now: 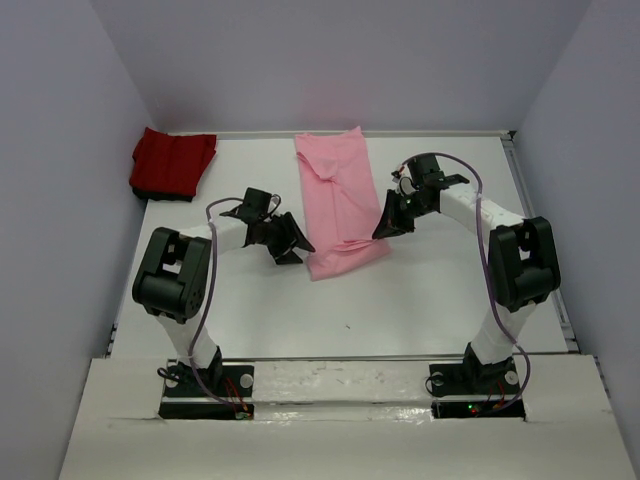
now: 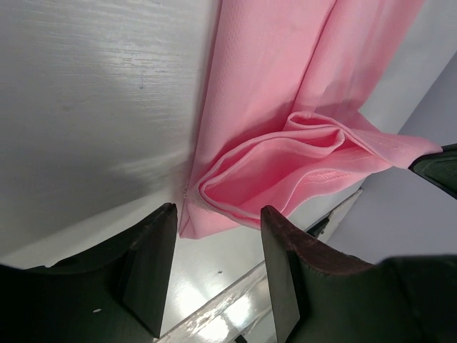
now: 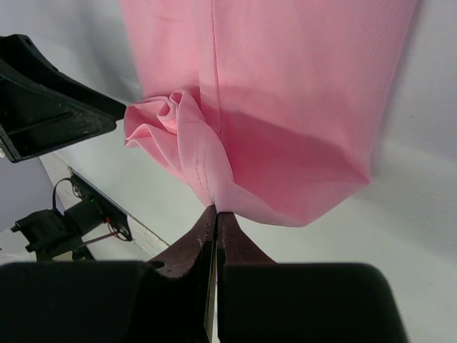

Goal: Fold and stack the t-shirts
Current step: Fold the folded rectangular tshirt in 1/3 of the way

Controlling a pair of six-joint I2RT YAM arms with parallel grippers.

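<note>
A light pink t-shirt point(image 1: 338, 195) lies folded into a long strip on the white table, running from the back wall toward the middle. Its near end is doubled over and lifted a little. My right gripper point(image 1: 386, 228) is shut on the hem at that near right corner point(image 3: 216, 211), and the cloth point(image 3: 285, 107) hangs bunched from the pinch. My left gripper point(image 1: 293, 246) stands open just left of the strip's near end, with the shirt's folded edge point(image 2: 235, 193) beyond its fingertips point(image 2: 216, 218) and nothing between them. A deep red t-shirt point(image 1: 172, 163) lies folded in the back left corner.
Pale walls close in the table point(image 1: 430, 290) on the left, back and right. A metal rail point(image 1: 340, 358) runs along the near edge. The red shirt touches the left wall.
</note>
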